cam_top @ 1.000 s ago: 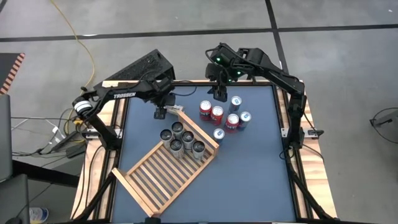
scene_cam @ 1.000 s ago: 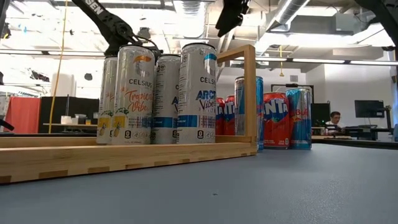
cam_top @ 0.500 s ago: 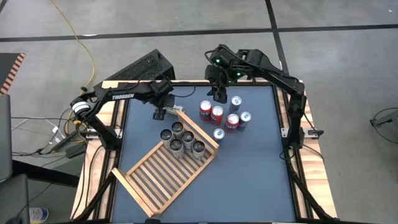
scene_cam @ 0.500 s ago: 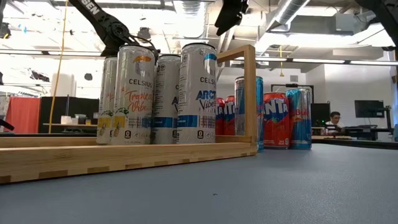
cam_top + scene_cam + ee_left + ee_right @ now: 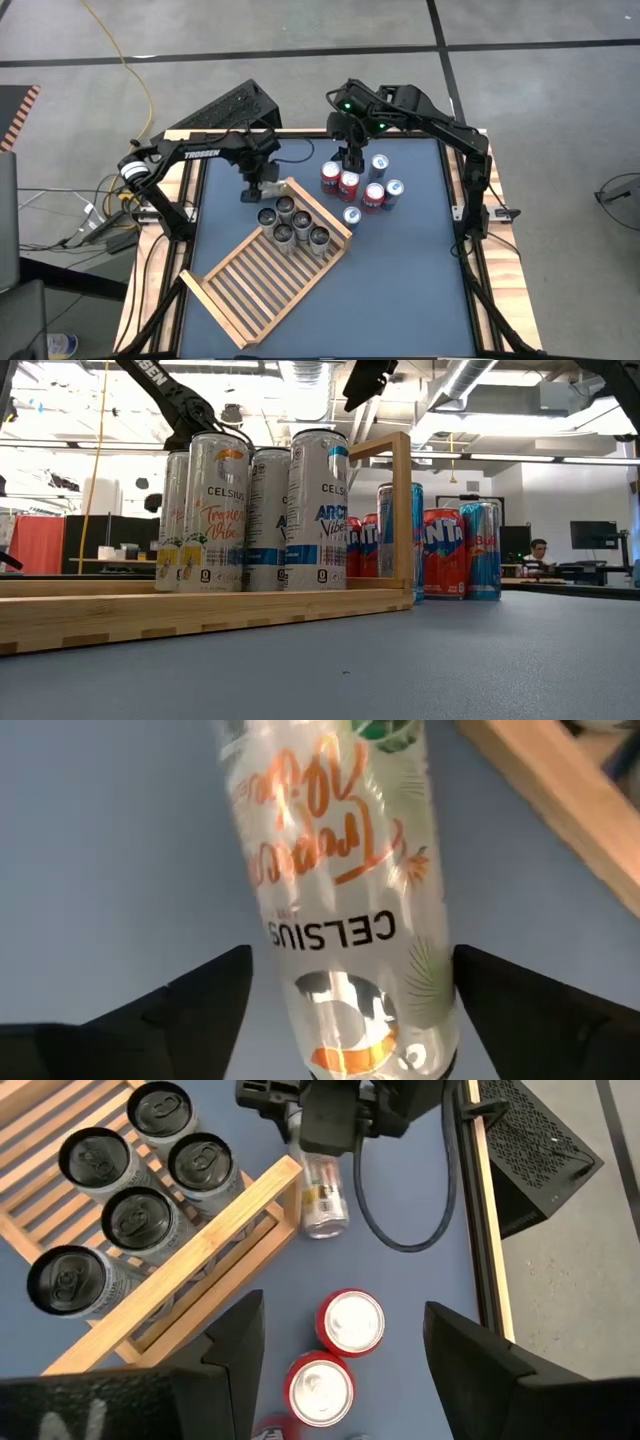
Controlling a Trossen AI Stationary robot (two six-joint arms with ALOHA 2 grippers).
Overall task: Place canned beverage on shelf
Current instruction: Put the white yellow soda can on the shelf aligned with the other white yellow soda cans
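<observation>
The left gripper (image 5: 256,188) is opening around a white Celsius can (image 5: 320,1195) just off the far corner of the shelf (image 5: 262,277). In the left wrist view the can (image 5: 345,890) fills the gap between the two dark fingers (image 5: 175,1010), with blue tabletop behind it and the shelf's wooden frame at one edge. From there the left arm stretches back toward the table's far left corner.

The right gripper (image 5: 349,158) hangs part open and empty over the loose red and blue cans (image 5: 362,184) on the far right of the table (image 5: 420,270); its arm bends back to the right edge.

The shelf lies slantwise on the blue mat, five Celsius cans (image 5: 295,224) standing in its far end. It seems the can at the left gripper has not yet touched the slats, though the view is poor. Beyond the table, the low view shows an office with ceiling lights and a seated person (image 5: 539,552).
</observation>
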